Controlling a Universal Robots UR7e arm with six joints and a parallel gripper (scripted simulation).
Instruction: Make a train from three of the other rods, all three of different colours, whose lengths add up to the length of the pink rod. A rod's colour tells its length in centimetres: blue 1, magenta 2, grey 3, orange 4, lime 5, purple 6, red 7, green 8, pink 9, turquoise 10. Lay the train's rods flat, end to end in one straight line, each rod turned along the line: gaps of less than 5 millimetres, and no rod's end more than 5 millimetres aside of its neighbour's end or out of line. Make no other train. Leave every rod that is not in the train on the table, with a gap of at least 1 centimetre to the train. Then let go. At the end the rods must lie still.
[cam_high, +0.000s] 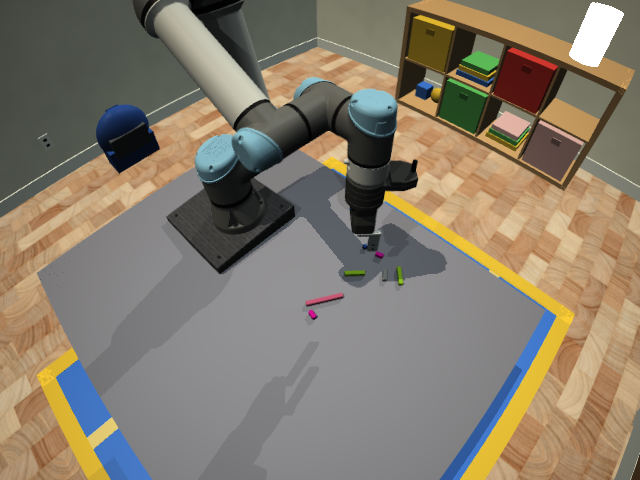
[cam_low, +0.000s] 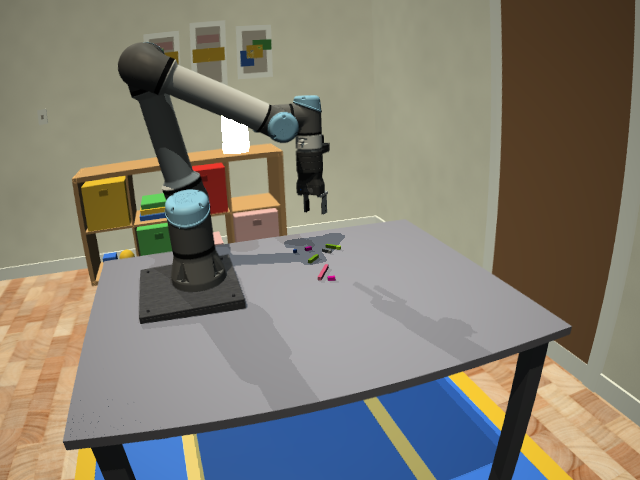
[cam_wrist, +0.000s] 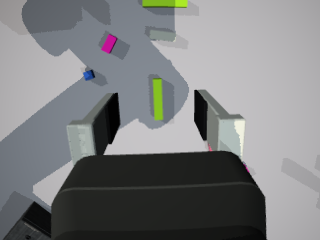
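Observation:
My gripper (cam_high: 373, 240) (cam_low: 315, 202) is open and empty, held well above the table. The pink rod (cam_high: 324, 299) lies flat near the table's middle, with a magenta rod (cam_high: 312, 313) just in front of it. Behind them lie a lime rod (cam_high: 354, 272), a grey rod (cam_high: 384, 274), a second lime rod (cam_high: 399, 275), a second magenta rod (cam_high: 379, 254) and a small blue rod (cam_high: 364, 246). All lie apart from each other. In the wrist view the first lime rod (cam_wrist: 158, 99) shows far below, between my fingers, with the grey rod (cam_wrist: 162, 35) and the blue rod (cam_wrist: 88, 75) beyond.
The arm's black base plate (cam_high: 231, 222) sits at the table's back left. The table's back edge (cam_high: 465, 248) runs close behind the rods. A wooden shelf with coloured bins (cam_high: 506, 87) stands off the table.

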